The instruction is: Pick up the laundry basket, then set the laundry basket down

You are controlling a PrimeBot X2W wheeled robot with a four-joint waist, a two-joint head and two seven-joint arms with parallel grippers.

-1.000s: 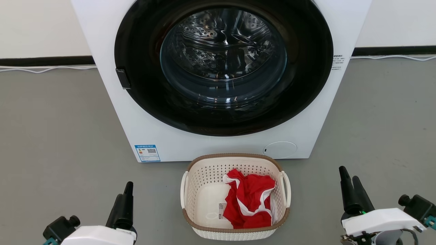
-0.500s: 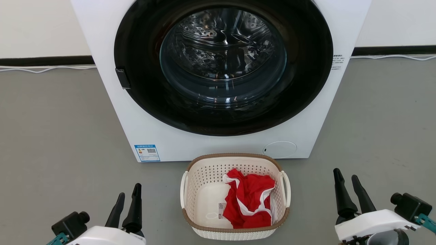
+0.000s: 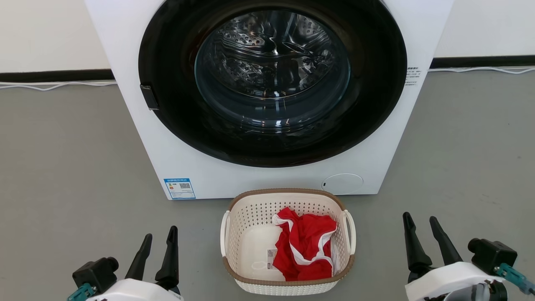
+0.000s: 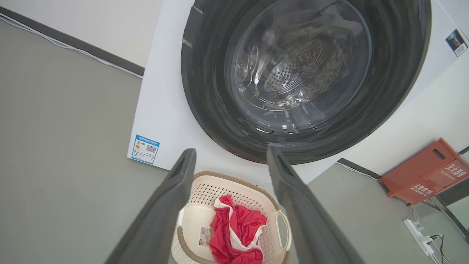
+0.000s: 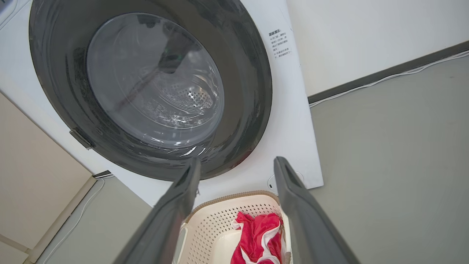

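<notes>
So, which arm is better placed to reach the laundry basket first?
Left, by a little. The open left end effector stands closer to the laundry basket than the open right end effector, which sits farther out on its side. Neither touches it yet.

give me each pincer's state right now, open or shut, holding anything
Left pincer: open, holding nothing.
Right pincer: open, holding nothing.
</notes>
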